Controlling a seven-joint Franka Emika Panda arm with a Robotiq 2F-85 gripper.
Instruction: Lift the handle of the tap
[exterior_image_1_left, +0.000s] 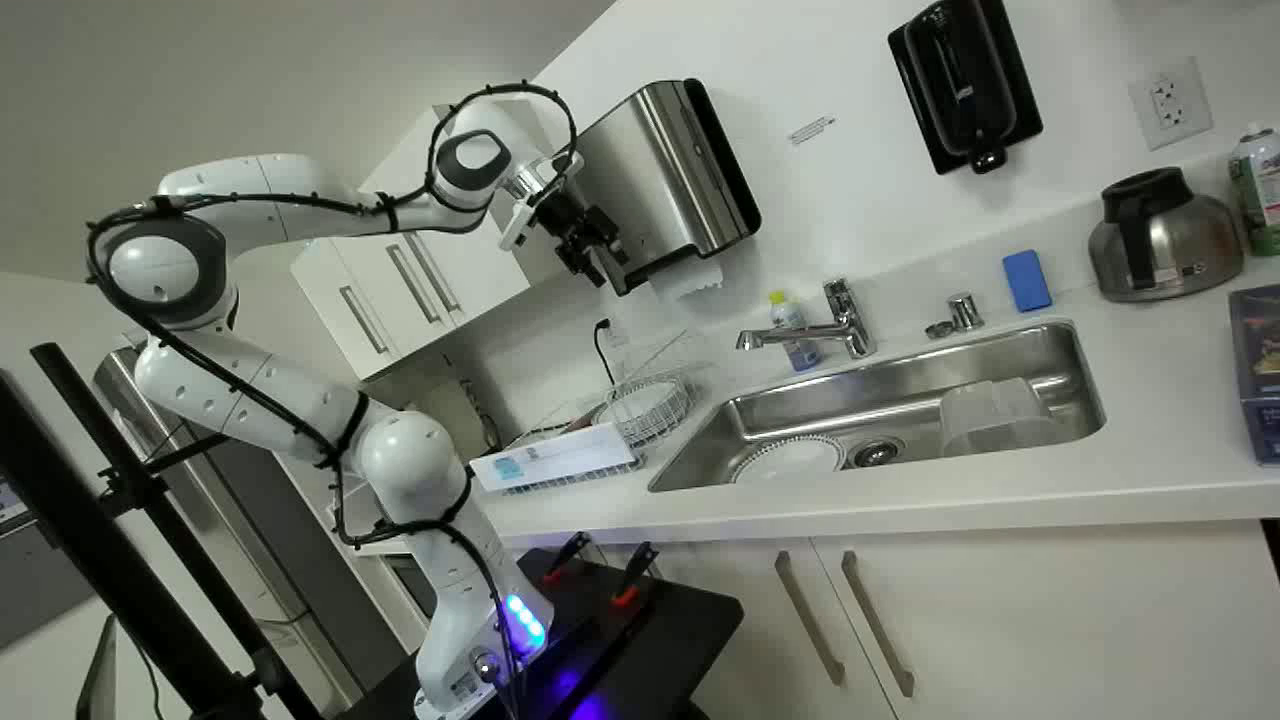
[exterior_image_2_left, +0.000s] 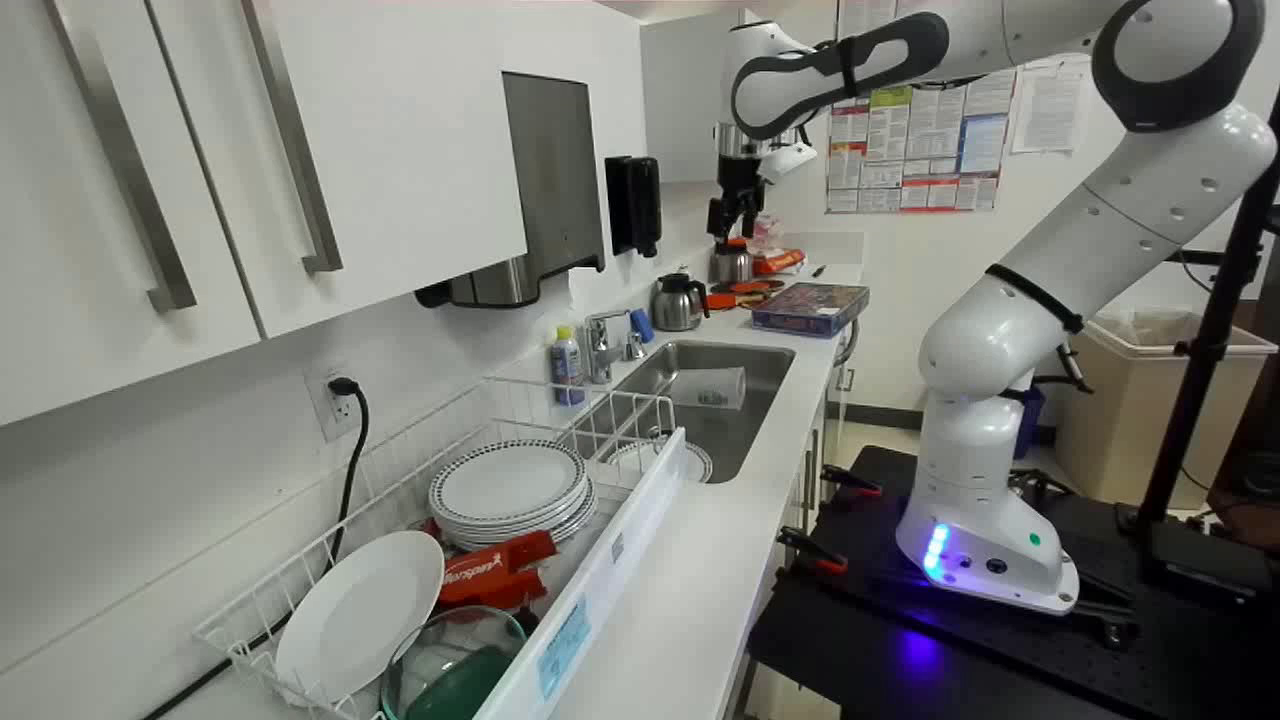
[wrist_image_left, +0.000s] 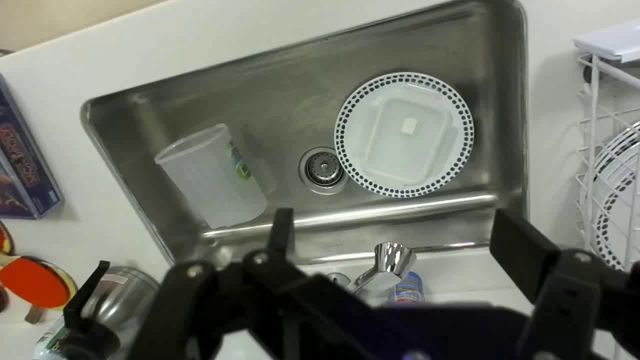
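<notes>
The chrome tap (exterior_image_1_left: 850, 332) stands upright behind the sink, its long low spout reaching out sideways. Its short lever handle (exterior_image_1_left: 838, 291) sits on top of the body. In an exterior view the tap (exterior_image_2_left: 600, 358) and handle (exterior_image_2_left: 608, 316) also show, small. In the wrist view part of the tap (wrist_image_left: 392, 259) shows beyond the jaws; the rest is behind the gripper, and the handle cannot be made out. My gripper (wrist_image_left: 392, 220) is open and empty. In both exterior views the gripper (exterior_image_1_left: 612, 278) (exterior_image_2_left: 733, 228) hangs in the air, well above and apart from the tap.
A steel paper dispenser (exterior_image_1_left: 655, 165) hangs close by the gripper. The sink (wrist_image_left: 280, 120) holds a plate (wrist_image_left: 345, 135) and a clear pitcher (wrist_image_left: 215, 175). A bottle (exterior_image_2_left: 567, 365) stands beside the tap. A dish rack (exterior_image_2_left: 480, 380), stubby chrome fitting (exterior_image_1_left: 964, 311) and coffee pot (exterior_image_1_left: 1165, 240) line the counter.
</notes>
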